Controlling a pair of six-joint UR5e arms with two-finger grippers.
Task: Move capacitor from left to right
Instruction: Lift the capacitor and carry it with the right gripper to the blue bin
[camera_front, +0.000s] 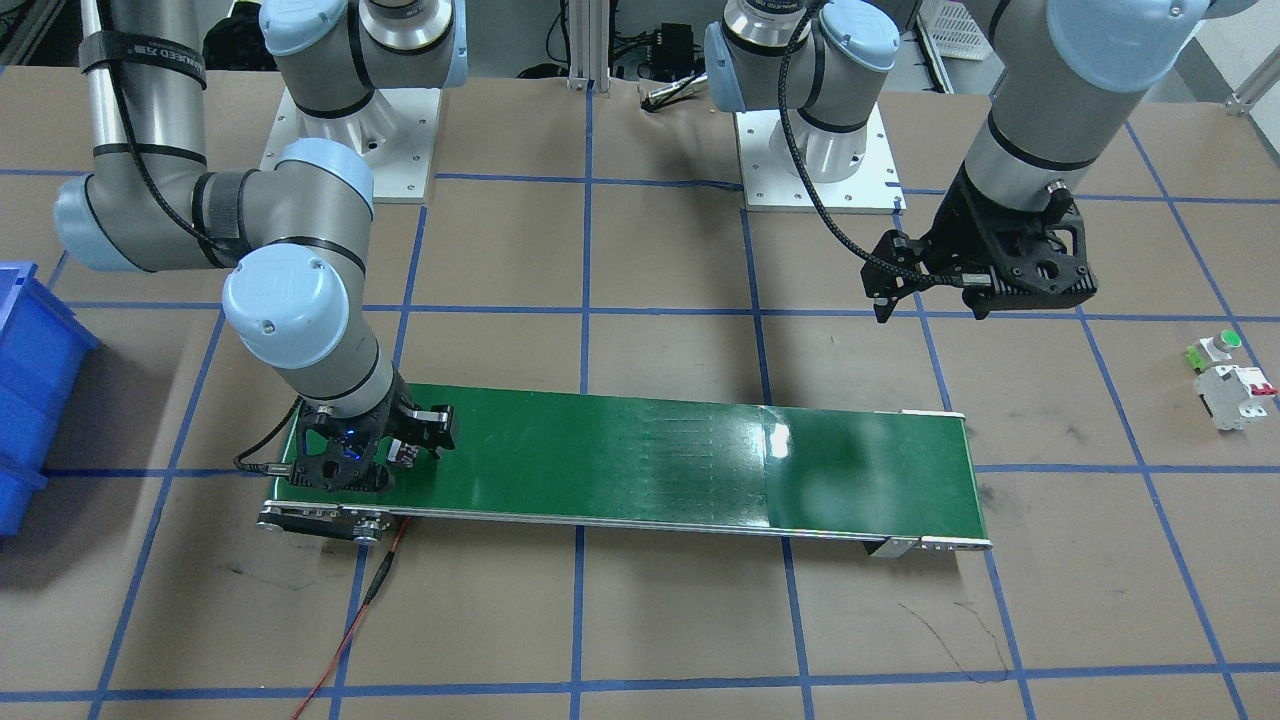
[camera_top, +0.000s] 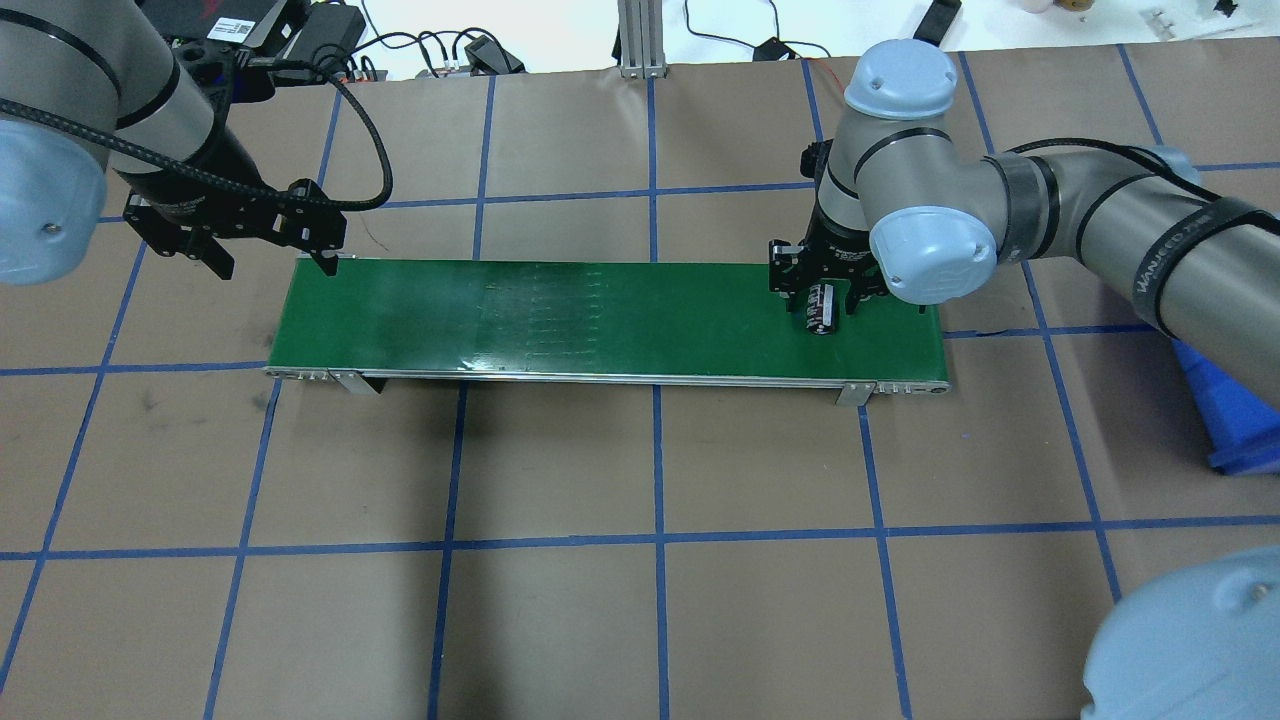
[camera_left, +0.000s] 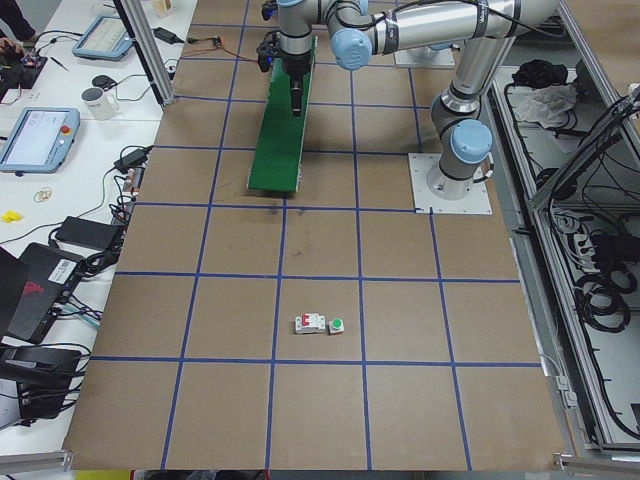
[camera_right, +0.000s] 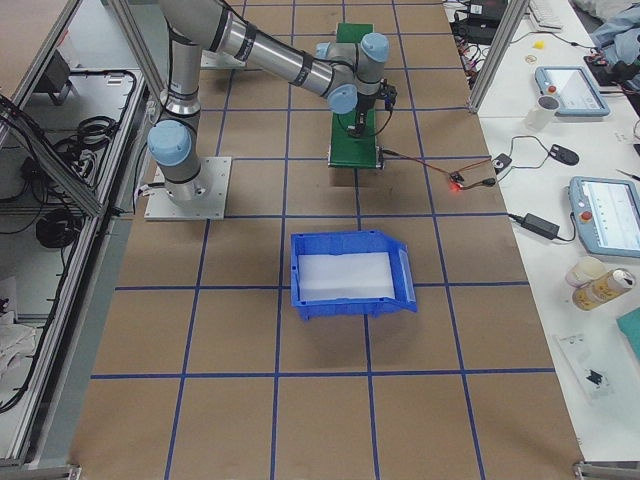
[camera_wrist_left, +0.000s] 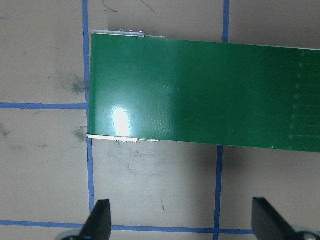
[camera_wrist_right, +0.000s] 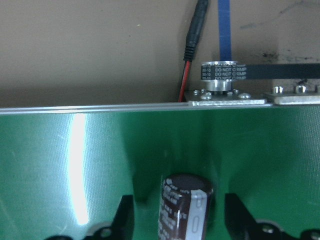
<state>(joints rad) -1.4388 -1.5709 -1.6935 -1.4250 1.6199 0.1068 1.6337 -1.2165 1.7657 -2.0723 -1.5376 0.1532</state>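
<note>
The capacitor (camera_wrist_right: 186, 210) is sitting on the green conveyor belt (camera_top: 600, 320) near its right end, between the right gripper's (camera_top: 821, 303) parted jaws, gaps showing either side. The left gripper (camera_wrist_left: 182, 220) is hovering above the worktop (camera_top: 650, 620) beside the belt's left end, jaws spread wide

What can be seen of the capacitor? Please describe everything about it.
The capacitor is a small stubby cylinder, glossy dark brown-black, with pale grey printing and a grey stripe along its side. It seems to lie on its side on the green conveyor belt, near the belt's end on the robot's right. It sits between the fingers of the open right gripper. Green belt shows on both sides of it, so the fingers do not appear to touch it.
</note>
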